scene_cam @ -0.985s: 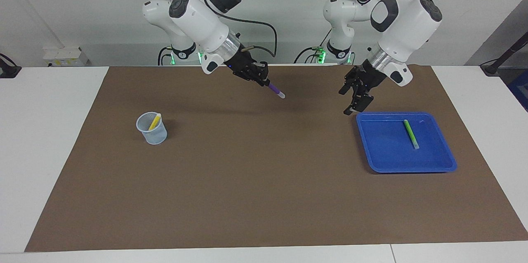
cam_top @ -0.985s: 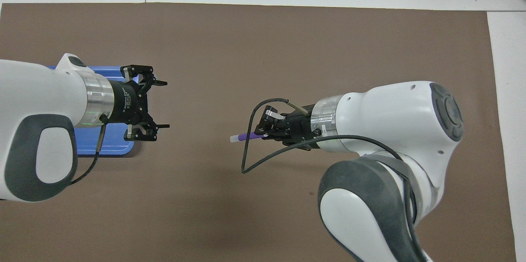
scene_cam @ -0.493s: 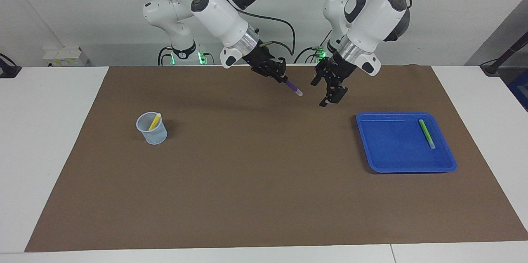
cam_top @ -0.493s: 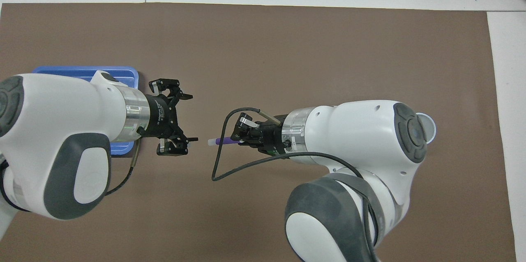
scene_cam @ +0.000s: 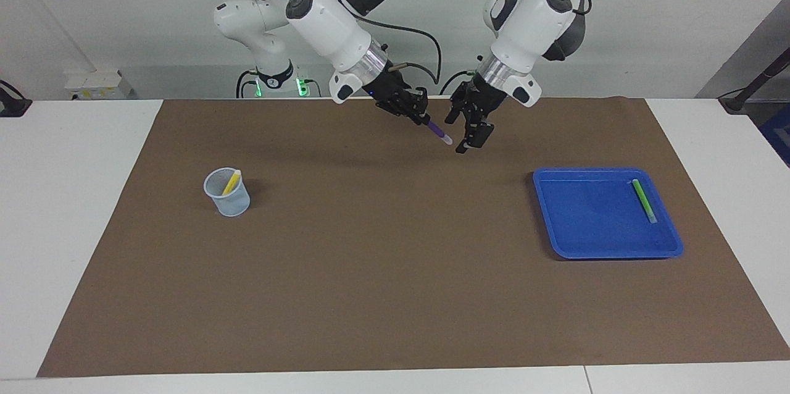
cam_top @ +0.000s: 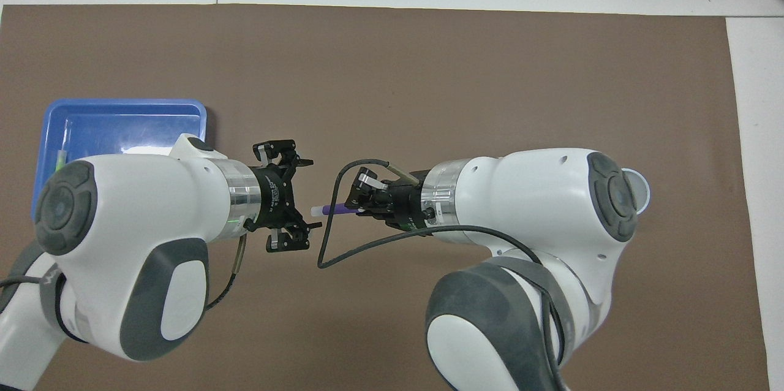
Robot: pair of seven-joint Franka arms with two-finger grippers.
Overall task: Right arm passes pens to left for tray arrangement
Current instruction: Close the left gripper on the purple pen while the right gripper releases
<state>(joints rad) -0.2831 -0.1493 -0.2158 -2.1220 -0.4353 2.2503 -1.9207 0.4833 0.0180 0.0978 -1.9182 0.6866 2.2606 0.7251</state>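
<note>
My right gripper [scene_cam: 415, 111] is shut on the purple pen [scene_cam: 437, 130] and holds it in the air over the brown mat, pale tip pointing toward the left gripper. My left gripper [scene_cam: 457, 133] is open, and the pen's tip sits at the mouth of its fingers. In the overhead view the pen [cam_top: 334, 209] pokes from the right gripper [cam_top: 361, 198] in between the spread fingers of the left gripper [cam_top: 309, 195]. The blue tray [scene_cam: 574, 246] [cam_top: 122, 115] lies toward the left arm's end and holds the green pen [scene_cam: 644, 201] [cam_top: 59, 160]. The yellow pen [scene_cam: 231, 183] stands in a cup.
A small translucent cup [scene_cam: 228, 199] stands on the mat toward the right arm's end; only its edge [cam_top: 640, 192] shows past the right arm in the overhead view. The brown mat [scene_cam: 382, 270] covers most of the white table.
My left gripper has swung from the tray's edge toward the table's middle and reached the purple pen's tip. The right gripper moved toward it, then held. The green pen shifted in the tray.
</note>
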